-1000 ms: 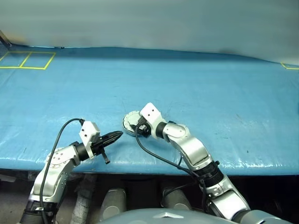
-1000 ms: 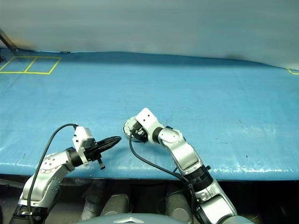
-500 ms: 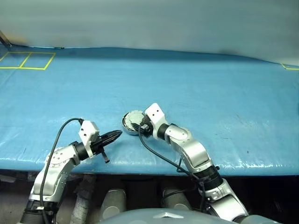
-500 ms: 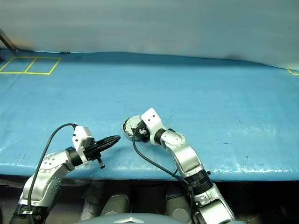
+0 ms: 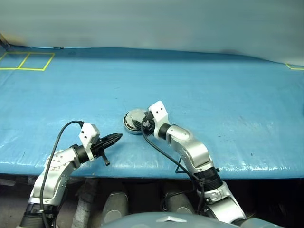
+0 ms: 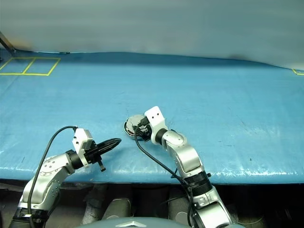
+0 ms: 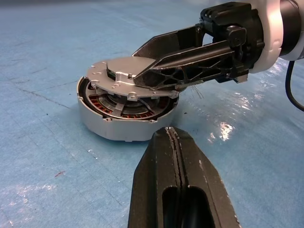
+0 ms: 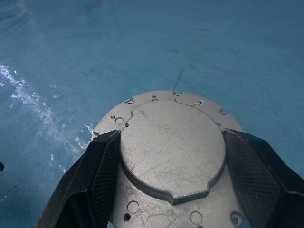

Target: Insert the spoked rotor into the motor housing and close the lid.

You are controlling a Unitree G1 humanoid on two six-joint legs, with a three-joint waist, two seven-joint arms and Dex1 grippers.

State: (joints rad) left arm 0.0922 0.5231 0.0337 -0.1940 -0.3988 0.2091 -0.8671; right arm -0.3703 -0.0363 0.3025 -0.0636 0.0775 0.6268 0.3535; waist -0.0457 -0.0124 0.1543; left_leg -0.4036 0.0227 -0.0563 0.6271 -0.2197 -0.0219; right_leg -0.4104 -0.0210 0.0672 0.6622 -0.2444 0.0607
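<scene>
- We see the table (image 5: 228,95) covered with a blue sheet, wrinkled and glossy near its front edge, with yellow tape squares (image 5: 26,61) at the far left corner.
- The right arm (image 5: 190,149) reaches in from the near right edge, forward and toward the left, ending at the motor housing.
- The left arm (image 5: 57,166) sits at the near left edge, a black cable looping over it.
- The motor housing (image 7: 121,123) stands on the sheet near the front edge, about centre. It is a short silver cup, with copper-orange windings visible under the lid.
- The lid (image 8: 171,152) sits tilted over the housing, raised on the side facing the left wrist camera, so a gap shows between it and the rim. It is not flat yet.
- The right gripper (image 8: 171,166) has its jaws spread wide, one black finger along each side of the lid's raised centre plate. In the left wrist view the fingers (image 7: 190,61) lie across the lid's top. We take them to be touching it, though contact is hard to confirm.
- The left gripper (image 5: 115,138) has its jaws pressed together, holding nothing. It points at the housing from just beside it, not touching.
- Dark spokes show among the windings. We cannot tell for sure that this is the spoked rotor.
</scene>
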